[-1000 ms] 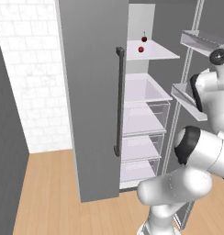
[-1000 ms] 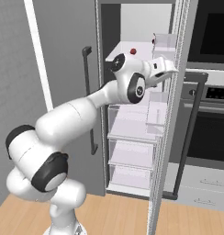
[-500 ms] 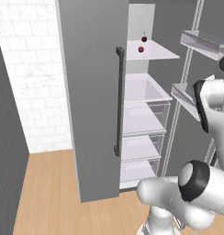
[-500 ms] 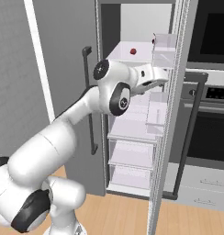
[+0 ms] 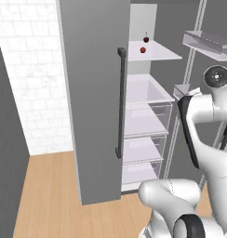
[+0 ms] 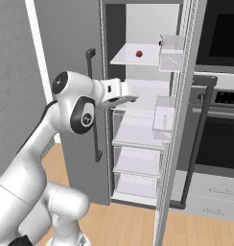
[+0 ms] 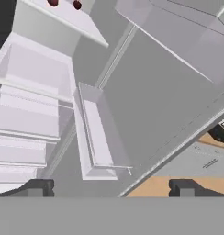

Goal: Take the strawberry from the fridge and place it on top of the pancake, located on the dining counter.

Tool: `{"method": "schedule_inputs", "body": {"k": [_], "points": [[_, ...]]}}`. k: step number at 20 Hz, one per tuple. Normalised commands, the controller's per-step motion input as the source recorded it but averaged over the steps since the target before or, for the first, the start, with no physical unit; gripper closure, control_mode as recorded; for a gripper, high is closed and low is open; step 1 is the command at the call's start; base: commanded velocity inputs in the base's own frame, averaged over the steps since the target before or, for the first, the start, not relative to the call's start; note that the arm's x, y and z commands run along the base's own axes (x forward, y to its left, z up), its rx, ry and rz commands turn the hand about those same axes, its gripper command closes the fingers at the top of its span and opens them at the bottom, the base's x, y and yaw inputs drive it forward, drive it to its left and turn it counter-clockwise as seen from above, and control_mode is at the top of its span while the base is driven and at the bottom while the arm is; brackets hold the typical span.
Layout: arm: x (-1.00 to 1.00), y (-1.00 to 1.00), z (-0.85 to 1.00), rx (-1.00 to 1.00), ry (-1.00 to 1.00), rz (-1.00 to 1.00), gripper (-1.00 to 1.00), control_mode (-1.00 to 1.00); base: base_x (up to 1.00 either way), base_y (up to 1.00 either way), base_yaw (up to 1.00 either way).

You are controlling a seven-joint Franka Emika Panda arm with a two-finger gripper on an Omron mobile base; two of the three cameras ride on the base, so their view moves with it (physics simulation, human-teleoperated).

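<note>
Gripper (image 7: 111, 188): the two dark finger tips (image 7: 36, 187) stand far apart at the bottom of the hand view, with nothing between them. No contact with any object.

The hand camera looks into the open fridge (image 5: 94, 93) at a tilt. Straight ahead of the fingers is the inner face of the open right door, with a clear door bin (image 7: 93, 137) mounted on it. White shelves and clear drawers lie to the left in this view. At the top left edge, two small red fruits sit on the upper shelf; which is which cannot be told from this angle.

Right base view: the arm reaches toward the fridge interior at about the height of the second shelf, wrist pointing at the inner face of the open right door. The fingers themselves are not clear here.

Strawberry (image 5: 143, 50): on the upper white shelf (image 5: 157, 52) inside the fridge, near its front, well above the hand. In the right base view it shows as a small bright-red dot (image 6: 139, 54) on that same shelf. A darker red fruit with a thin stem (image 5: 146, 39) sits just behind it, apart from it.

Fridge left door is closed, with a dark vertical bar handle (image 5: 120, 102). Right door stands open. A black wall oven (image 6: 219, 129) is to the right of the fridge. The floor is light wood (image 5: 45, 195).
</note>
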Motion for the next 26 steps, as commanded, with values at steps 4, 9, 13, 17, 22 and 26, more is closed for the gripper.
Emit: {"method": "schedule_inputs", "body": {"k": [4,9,13,17,22,26], "points": [[-0.65,0.94,-0.15,0.12,0.00,0.12,-1.00,-1.00,0.00,0.00,0.00],[-0.74,0.80,-0.22,0.15,0.00,0.14,-1.00,-1.00,0.00,0.00,0.00],[-0.72,0.78,-0.23,0.16,-0.01,0.15,-1.00,-1.00,0.00,0.00,0.00],[-0.71,0.63,-0.16,0.15,0.00,0.09,-1.00,-1.00,0.00,0.00,0.00],[-0.30,0.30,-0.16,0.04,0.00,0.04,-1.00,-1.00,0.00,0.00,0.00],[0.00,0.03,-0.04,-0.01,0.02,0.01,-1.00,-1.00,0.00,0.00,0.00]]}}
